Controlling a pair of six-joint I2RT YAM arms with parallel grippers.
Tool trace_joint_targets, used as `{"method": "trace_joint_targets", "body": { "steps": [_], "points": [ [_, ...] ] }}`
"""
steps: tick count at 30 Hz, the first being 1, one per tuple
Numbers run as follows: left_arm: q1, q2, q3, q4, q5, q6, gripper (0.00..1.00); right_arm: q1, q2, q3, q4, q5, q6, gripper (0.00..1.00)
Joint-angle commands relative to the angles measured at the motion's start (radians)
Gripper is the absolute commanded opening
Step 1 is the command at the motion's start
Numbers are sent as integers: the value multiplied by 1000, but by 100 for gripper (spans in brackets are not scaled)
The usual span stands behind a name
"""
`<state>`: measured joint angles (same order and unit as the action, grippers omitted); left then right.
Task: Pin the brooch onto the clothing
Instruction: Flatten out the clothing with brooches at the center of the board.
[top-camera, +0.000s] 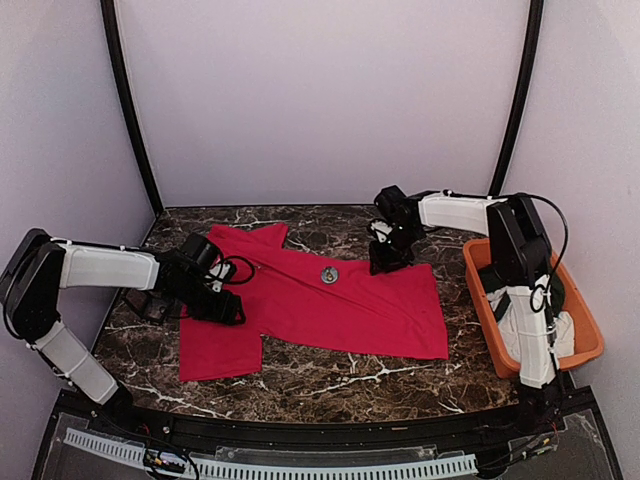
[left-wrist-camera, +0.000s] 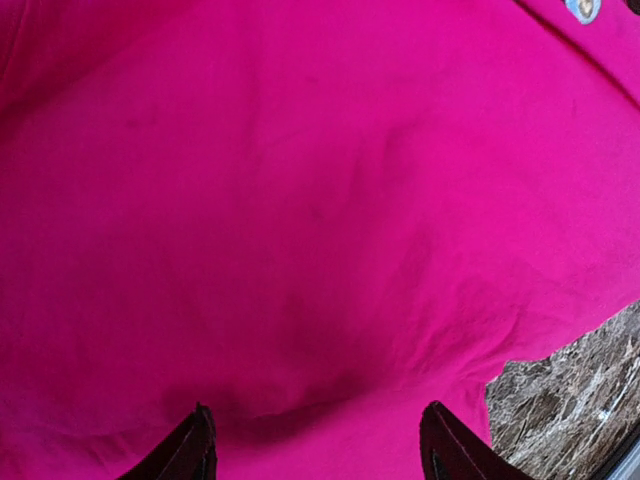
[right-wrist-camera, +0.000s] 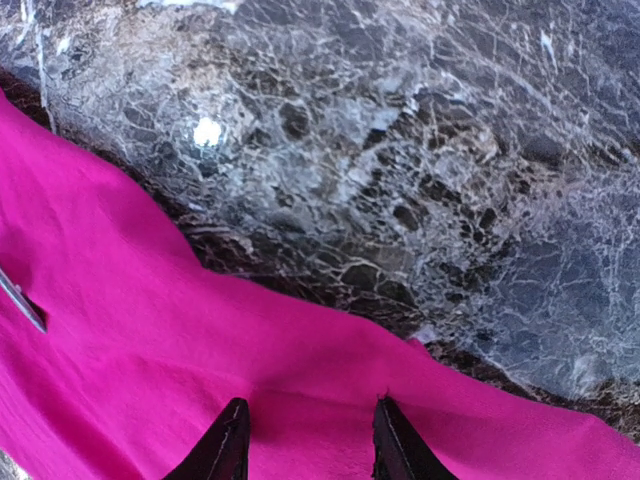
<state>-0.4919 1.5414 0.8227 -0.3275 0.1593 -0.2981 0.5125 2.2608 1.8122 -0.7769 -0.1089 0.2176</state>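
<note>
Start at the near side: the red T-shirt (top-camera: 330, 310) lies spread across the middle of the marble desk (top-camera: 330, 375), with one sleeve hanging toward you at the near left. The brooch (top-camera: 328, 274) sits on the chest of the shirt, about midway between the two arms, and neither one holds it. I cannot tell from here whether its pin has gone through the cloth.

Your left end effector (left-wrist-camera: 320, 420) is low over the shirt's left side with its fingers (left-wrist-camera: 195, 450) wide apart. Nothing is between them but a soft fold of fabric, so it grips nothing.

Farther back, your right end effector (right-wrist-camera: 310, 402) is at the shirt's far right hem, just where the cloth meets bare desk. Its fingers stand partly apart over the hem, and I cannot say whether they pinch it. The orange bin (top-camera: 480, 300) stands well off to the right.

My judgement: you are steadying the cloth on either side of the brooch. Next, pull the fabric taut — gently — then check the pin.
</note>
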Motion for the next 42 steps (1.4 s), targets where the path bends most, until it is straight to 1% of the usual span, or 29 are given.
{"method": "trace_joint_targets", "body": {
  "steps": [1,5,7,8,9,11,17,21,22,23,24,25,27,28,29,30,31,32,35,38,39,40,41,42],
  "points": [
    [-3,26,-38,33,45,-45,68,-34,-31,-79,67,-46,6,41],
    [-2,63,-64,45,85,-57,59,-71,-20,-98,88,-73,3,41],
    [-2,75,-75,51,110,-65,44,-88,-1,-85,87,-73,-3,42],
    [-2,79,-78,53,118,-68,40,-97,7,-79,88,-72,-6,42],
    [-1,81,-84,52,135,-69,32,-104,13,-73,89,-74,-10,42],
    [-1,85,-95,47,159,-70,24,-127,26,-60,94,-80,-11,42],
    [4,70,-116,-20,187,-28,12,-166,75,35,95,-52,-42,44],
    [16,45,-115,-64,187,-1,8,-167,100,121,70,-47,-75,45],
    [18,36,-113,-77,186,3,4,-168,100,140,65,-47,-80,45],
    [22,31,-113,-89,187,8,3,-167,98,152,58,-39,-82,45],
    [25,20,-112,-92,186,10,2,-167,91,161,49,-34,-83,46],
    [28,14,-110,-100,187,13,4,-167,79,166,37,-40,-85,46],
    [28,-24,-98,-117,177,13,17,-160,28,153,16,-59,-86,47],
    [28,-37,-87,-122,171,9,26,-151,-9,135,15,-58,-86,47],
    [28,-68,-80,-128,168,5,29,-134,-48,118,18,-54,-85,47],
    [29,-85,-59,-131,159,-1,37,-116,-87,103,25,-49,-84,48],
    [29,-115,-46,-137,151,-2,42,-97,-119,89,32,-43,-87,48],
    [28,-127,-16,-142,149,-4,49,-77,-145,86,32,-31,-87,49],
    [27,-166,82,-149,126,3,54,-28,-177,96,19,-12,-78,48],
    [27,-144,156,-82,111,-6,53,4,-169,99,45,-70,-37,44],
    [27,-131,186,-58,113,-10,51,10,-161,98,60,-98,-23,42],
    [27,-94,198,-7,116,-16,49,15,-146,96,75,-118,-7,37],
    [27,-72,221,21,123,-22,43,19,-134,95,87,-140,7,33],
    [28,-19,233,73,127,-33,40,21,-119,91,103,-164,21,30]
  ]
}}
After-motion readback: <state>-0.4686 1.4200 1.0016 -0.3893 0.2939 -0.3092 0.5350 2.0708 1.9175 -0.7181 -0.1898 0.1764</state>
